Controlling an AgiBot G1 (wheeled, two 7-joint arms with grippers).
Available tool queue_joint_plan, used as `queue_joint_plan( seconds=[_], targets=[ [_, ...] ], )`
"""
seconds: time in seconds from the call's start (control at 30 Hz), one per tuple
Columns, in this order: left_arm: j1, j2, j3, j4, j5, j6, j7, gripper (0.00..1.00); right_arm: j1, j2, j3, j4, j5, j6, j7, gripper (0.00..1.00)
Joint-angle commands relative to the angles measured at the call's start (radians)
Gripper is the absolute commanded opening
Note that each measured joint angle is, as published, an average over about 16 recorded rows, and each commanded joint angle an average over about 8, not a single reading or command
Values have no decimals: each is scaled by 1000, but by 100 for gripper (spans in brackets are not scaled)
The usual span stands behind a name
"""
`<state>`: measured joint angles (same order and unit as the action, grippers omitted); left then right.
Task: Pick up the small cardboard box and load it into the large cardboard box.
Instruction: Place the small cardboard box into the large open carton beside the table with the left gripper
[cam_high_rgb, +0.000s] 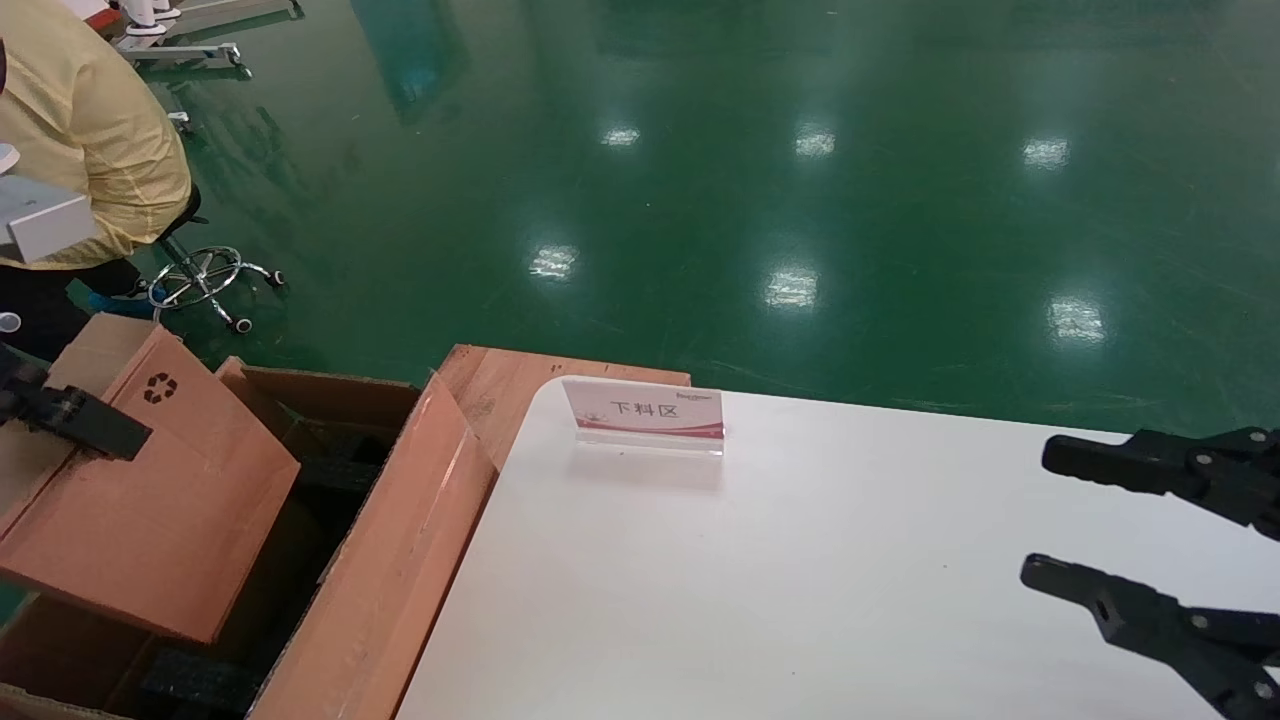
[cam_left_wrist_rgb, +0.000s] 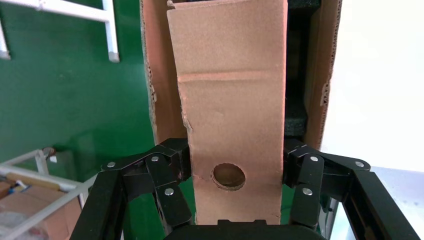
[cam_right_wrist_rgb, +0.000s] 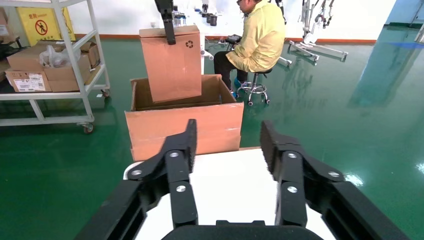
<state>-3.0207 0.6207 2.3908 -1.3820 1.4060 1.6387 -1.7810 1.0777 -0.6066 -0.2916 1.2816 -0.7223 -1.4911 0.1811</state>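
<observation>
My left gripper is shut on the small cardboard box, a plain brown box with a black recycling symbol. It holds the box tilted, over the open large cardboard box. In the left wrist view the fingers clamp both sides of the small box beside its round hole, with the carton and black foam below. The right wrist view shows the small box partly inside the carton. My right gripper is open and empty over the table's right side.
A white table stands right of the carton, with a pink and white sign near its far edge. Black foam blocks lie in the carton. A person in yellow sits on a stool at the far left. A shelf cart stands beyond.
</observation>
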Motion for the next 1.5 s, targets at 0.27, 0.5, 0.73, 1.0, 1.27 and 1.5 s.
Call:
queue_joint_plan(
  seconds=[0.27,0.5,0.73,1.0,1.27,1.5],
  targets=[
    [11,-130,-43,-3,75,1,89,0,0,0,-1,0,0,0,0,100],
    [25,-221,-77,-6,109,3,142,0,0,0,-1,0,1,0,0,100],
    [42,-274,-84,-7,129,1,182,0,0,1,-1,0,1,1,-1,100],
    [83,-307,-80,5,134,-23,228,0,0,1,-2,0,1,1,-1,100],
    [164,-293,-82,55,140,-64,280,0,0,1,-2,0,2,1,-1,100],
    [172,-287,-69,64,159,-65,297,0,1,1,-3,0,2,1,-1,100]
  ],
)
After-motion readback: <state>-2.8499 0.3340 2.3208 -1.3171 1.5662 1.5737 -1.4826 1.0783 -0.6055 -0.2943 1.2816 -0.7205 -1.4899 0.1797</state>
